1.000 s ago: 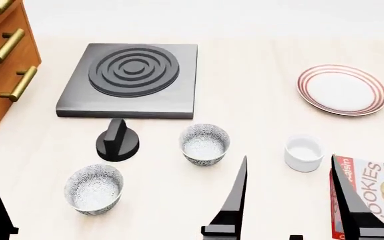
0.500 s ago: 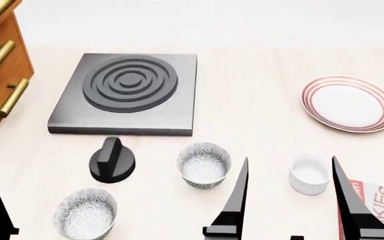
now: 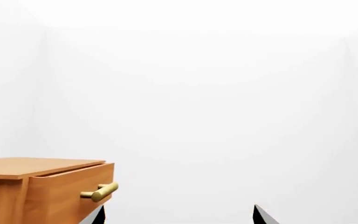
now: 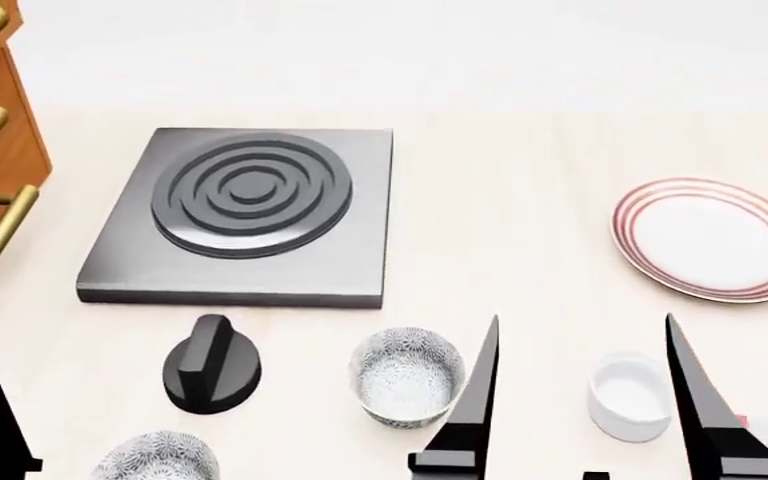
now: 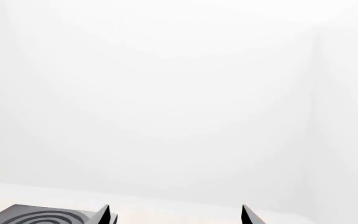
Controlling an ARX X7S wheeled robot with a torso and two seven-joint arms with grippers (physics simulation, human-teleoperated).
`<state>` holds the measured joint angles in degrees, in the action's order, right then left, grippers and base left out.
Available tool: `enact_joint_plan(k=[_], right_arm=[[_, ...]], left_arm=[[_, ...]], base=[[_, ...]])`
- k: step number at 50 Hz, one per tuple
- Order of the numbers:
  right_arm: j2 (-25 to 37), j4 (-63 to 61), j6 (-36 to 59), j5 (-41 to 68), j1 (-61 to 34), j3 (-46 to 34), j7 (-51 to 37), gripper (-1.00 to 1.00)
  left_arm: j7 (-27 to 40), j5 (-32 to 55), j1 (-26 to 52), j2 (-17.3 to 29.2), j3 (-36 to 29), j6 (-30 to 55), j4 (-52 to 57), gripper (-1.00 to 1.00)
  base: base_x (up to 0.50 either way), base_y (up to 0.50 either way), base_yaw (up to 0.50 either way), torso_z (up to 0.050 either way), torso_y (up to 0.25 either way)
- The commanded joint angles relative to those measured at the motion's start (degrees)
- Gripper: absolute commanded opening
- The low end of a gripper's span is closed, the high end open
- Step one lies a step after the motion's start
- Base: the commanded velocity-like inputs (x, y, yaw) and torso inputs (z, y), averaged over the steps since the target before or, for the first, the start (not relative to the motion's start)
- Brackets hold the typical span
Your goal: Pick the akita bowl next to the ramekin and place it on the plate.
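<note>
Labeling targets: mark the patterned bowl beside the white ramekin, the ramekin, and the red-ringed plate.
patterned grey-and-white akita bowl (image 4: pixel 407 374), head view, pale inside.
plain white ramekin (image 4: pixel 628 396), head view, inside bottom.
red-ringed white plate (image 4: pixel 712 240), head view, bare centre.

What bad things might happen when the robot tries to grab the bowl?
It might pick the wrong bowl: a second patterned bowl sits apart from the akita bowl near the ramekin. The open right pincer could also knock the ramekin while reaching, or bump the black knob beside the bowl.
</note>
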<state>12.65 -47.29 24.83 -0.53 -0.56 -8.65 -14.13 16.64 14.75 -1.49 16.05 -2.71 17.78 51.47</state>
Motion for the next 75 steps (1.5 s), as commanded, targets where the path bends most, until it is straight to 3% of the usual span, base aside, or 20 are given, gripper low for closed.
enact_joint_plan(k=[1, 75], right_arm=[[-0.73, 0.11, 0.14, -0.58, 0.09, 1.30, 0.84, 1.00], [2.58, 0.52, 0.38, 1.69, -0.39, -0.07, -3.24, 1.00]], left_arm=[[-0.85, -0.38, -0.43, -0.43, 0.94, -0.40, 0.18, 1.00], [1.81, 2.10, -1.45, 2.76, -0.18, -5.11, -0.64, 1.00]], base=[[0.17, 0.00, 0.00, 0.000, 0.000], [0.16, 0.00, 0.00, 0.000, 0.000]])
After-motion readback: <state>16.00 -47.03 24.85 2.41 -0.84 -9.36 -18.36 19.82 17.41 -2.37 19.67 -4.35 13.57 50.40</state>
